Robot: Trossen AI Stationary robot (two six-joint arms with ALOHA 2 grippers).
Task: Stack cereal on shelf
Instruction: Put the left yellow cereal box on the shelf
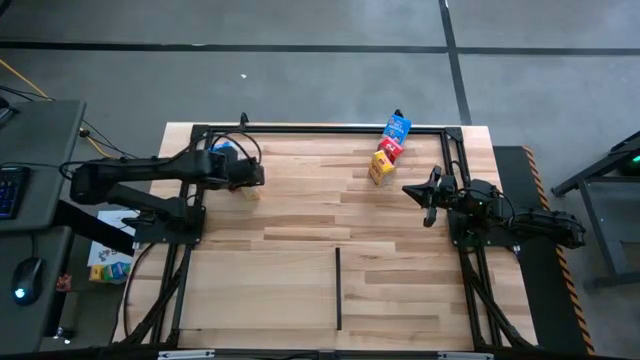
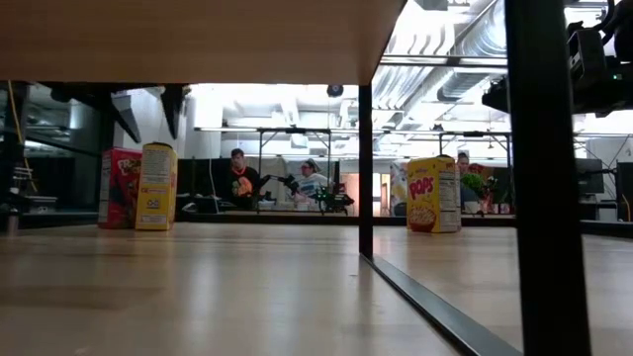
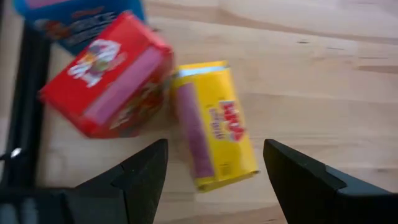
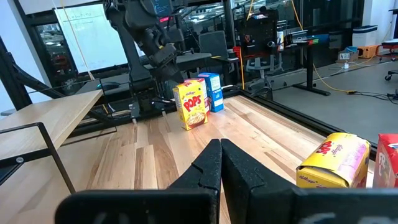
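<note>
Over the 10 o'clock corner of the worktop [image 1: 300,290] we see the left claw [image 3: 214,148] hanging released, its fingers spread wide and holding nothing. It sits above a cluster of three cereal cartons and touches none of them. In that cluster the left red carton [image 3: 106,78] and the left yellow carton [image 2: 157,186] stand upright side by side and touching, as the low view shows. The left blue carton [image 3: 81,22] stands just behind them, towards 12 o'clock and next to the black frame [image 1: 320,128] that rims the worktop. From the left wrist view the yellow one lies in the gap between the two spread fingers

Nearer 6 o'clock, a thin black strip [image 1: 338,290] runs along the boards at mid-worktop

At about 1 o'clock we find the second cluster, three cartons close together in a short row that leads to the far edge. The right yellow carton [image 1: 380,168] is nearest the centre, the right red carton [image 1: 390,149] comes next, and the right blue carton [image 1: 397,127] is against the frame. From the low view only the yellow one of this row shows plainly

At roughly 3 o'clock the right claw [image 4: 219,146] waits clenched and empty, its fingers pressed together, well apart from both clusters

Beyond the worktop, people [image 2: 240,176] sit in the room behind
</note>
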